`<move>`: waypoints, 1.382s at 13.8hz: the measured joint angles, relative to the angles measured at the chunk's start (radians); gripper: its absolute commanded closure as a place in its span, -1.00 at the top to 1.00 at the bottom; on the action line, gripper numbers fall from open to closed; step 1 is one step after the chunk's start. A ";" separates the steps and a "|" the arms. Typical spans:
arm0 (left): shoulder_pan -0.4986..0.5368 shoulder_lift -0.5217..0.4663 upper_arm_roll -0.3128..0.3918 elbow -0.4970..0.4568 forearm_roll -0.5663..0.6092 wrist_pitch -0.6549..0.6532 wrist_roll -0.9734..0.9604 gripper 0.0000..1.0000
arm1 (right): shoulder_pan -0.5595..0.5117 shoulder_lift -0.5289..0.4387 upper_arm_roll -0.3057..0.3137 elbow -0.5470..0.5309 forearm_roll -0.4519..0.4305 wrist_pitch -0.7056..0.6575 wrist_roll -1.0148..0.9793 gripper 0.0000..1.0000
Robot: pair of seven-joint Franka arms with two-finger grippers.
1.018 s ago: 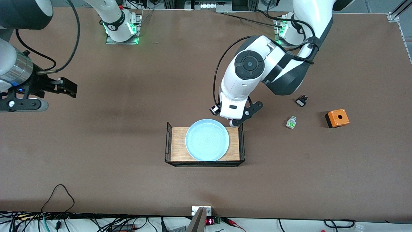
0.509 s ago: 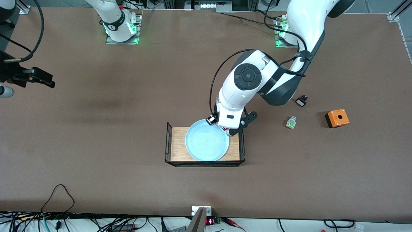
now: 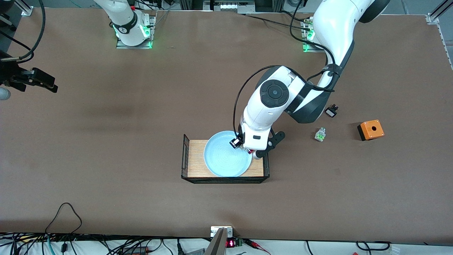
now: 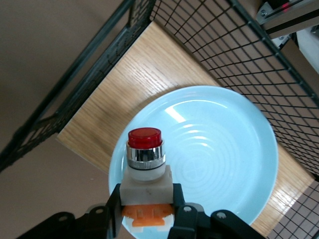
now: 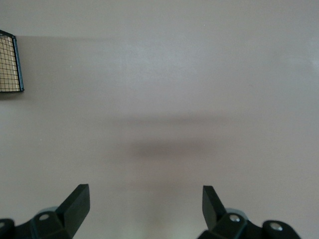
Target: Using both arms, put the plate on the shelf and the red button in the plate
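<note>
Plate: pale blue and ringed, it lies flat on the wooden floor of the wire-walled tray near the middle of the table.
Red button: pinched by its white body, red cap pointing away from the wrist, orange block at the gripped end; it hangs over the plate's rim on the side toward the left arm's end of the table.
Left gripper: fingers pressed together on the button's body, poised above the plate edge and close to the tray's end wall.
Right gripper: fingers spread wide with nothing between them, over bare table at the right arm's end, well apart from the tray; that arm waits.
Step in hand: by the look of it, setting the button down on the plate.
Doing it well: carry the button a little more toward the plate's centre before lowering, so it lands on the flat rings and not the sloped rim; keep the descent straight and clear of the mesh wall; let go only once the part rests on the plate, since its round cap could let it roll.
Other parts: a green-capped switch, a small black piece and an orange box with a hole lie on the table toward the left arm's end, untouched.
Writing: no brand, label or lettering can be read on the button, plate or tray.
</note>
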 measured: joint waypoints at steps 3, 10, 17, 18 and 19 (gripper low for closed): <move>-0.009 0.012 0.001 0.017 0.000 0.009 0.000 -0.76 | -0.001 0.002 0.000 0.000 0.000 -0.002 0.000 1.00; -0.057 0.041 0.021 0.019 0.024 0.012 0.000 -0.52 | -0.035 -0.019 0.000 -0.026 0.024 -0.055 0.000 1.00; -0.057 0.045 0.032 0.036 0.102 0.011 -0.001 1.00 | -0.043 -0.022 0.002 -0.030 0.028 -0.053 -0.001 1.00; -0.057 0.044 0.032 0.042 0.106 0.004 -0.001 1.00 | -0.041 -0.028 0.003 -0.032 0.028 -0.053 -0.001 1.00; -0.057 0.040 0.032 0.050 0.106 -0.014 -0.001 1.00 | -0.037 -0.033 0.005 -0.033 0.029 -0.054 -0.001 1.00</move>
